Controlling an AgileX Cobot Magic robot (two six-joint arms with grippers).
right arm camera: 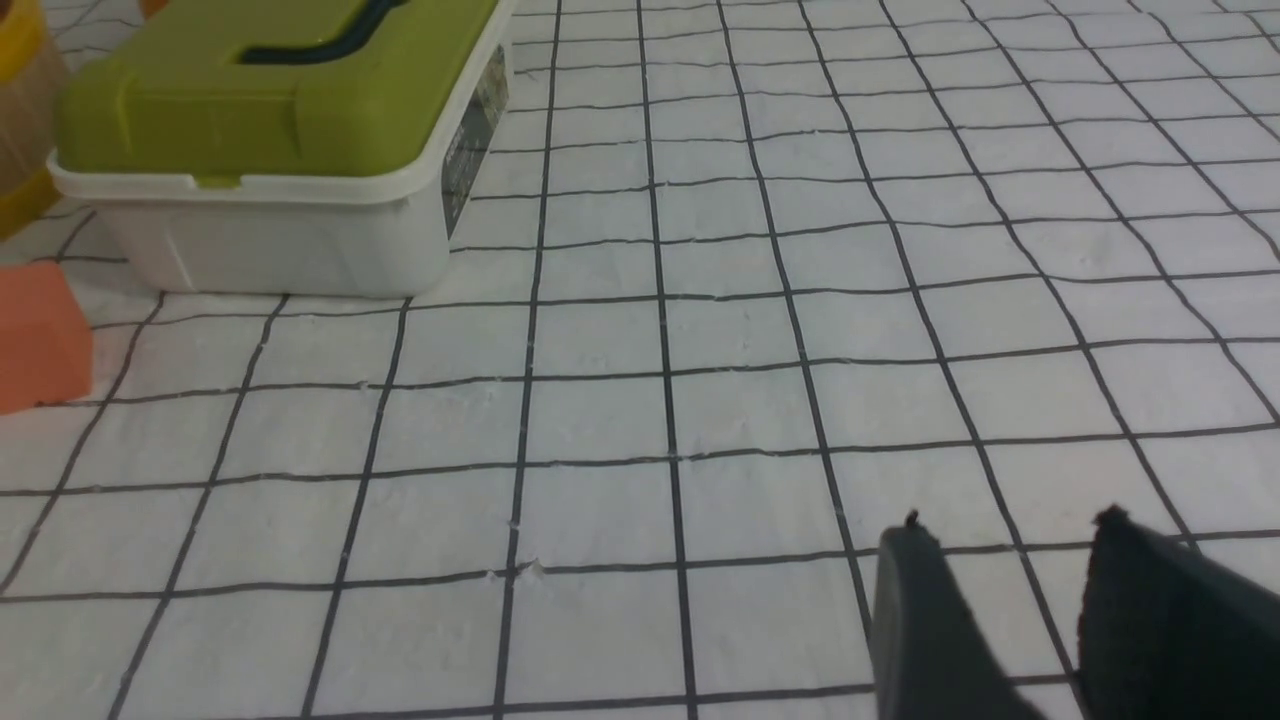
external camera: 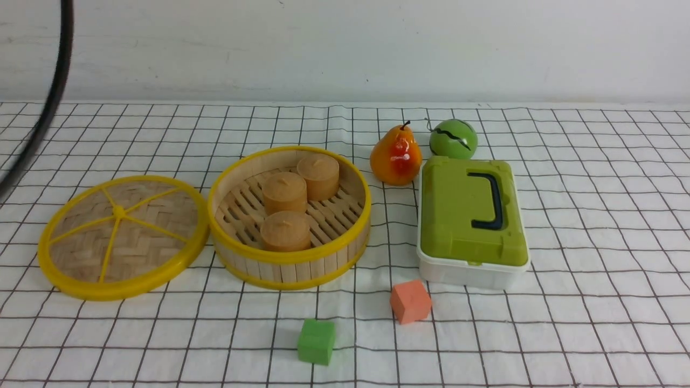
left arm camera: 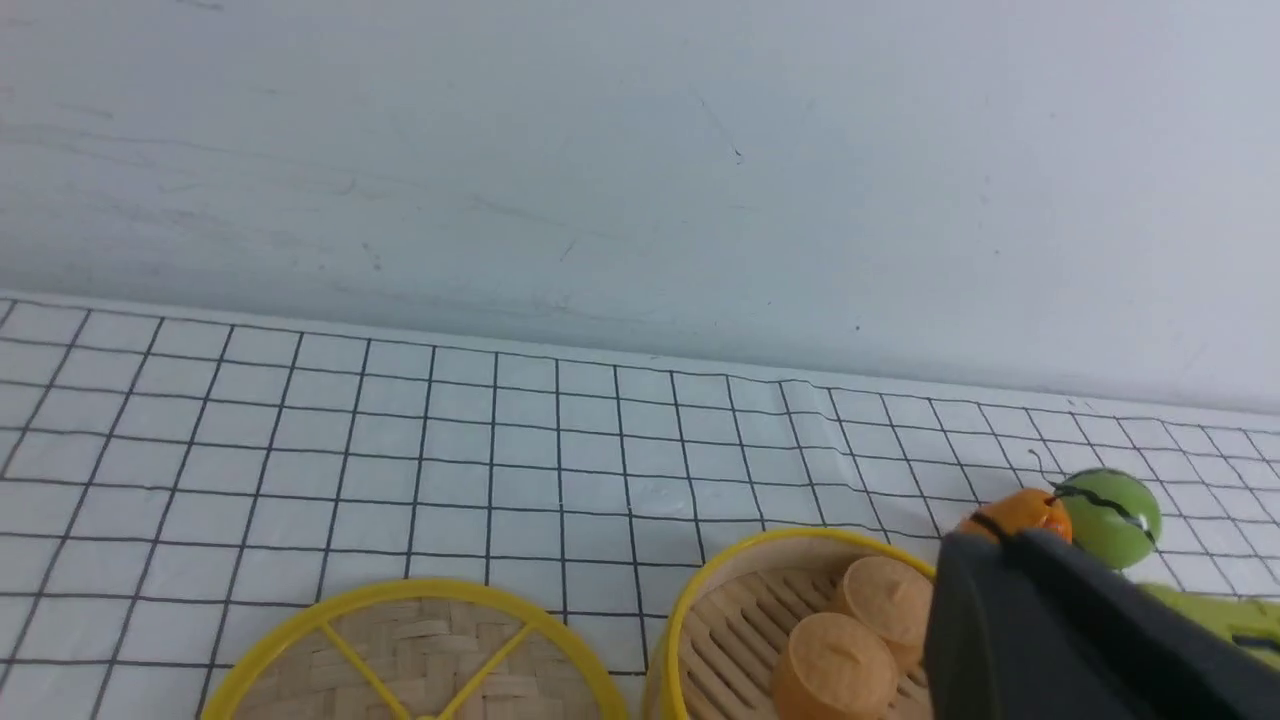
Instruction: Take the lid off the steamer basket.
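Lid lies flat on the surface, already off the steamer basket and just beside its left rim. The clenched, empty left hand looks nearer; the right hand gapes empty beyond the box.

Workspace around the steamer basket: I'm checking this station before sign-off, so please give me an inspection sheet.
Surface: white cloth with a black grid, slightly creased.
Job's things: lid is off and lies flat on the cloth to the left of the steamer basket, with the rims touching or nearly so. Three tan cakes sit in the basket.
Clutter: pear, green ball, white box with a green top, orange cube, green cube.
Grippers: left gripper is shut and holds nothing. Right gripper is open and empty over bare cloth.
Cables: black cable hangs at the far left.
Surroundings: plain pale wall behind.
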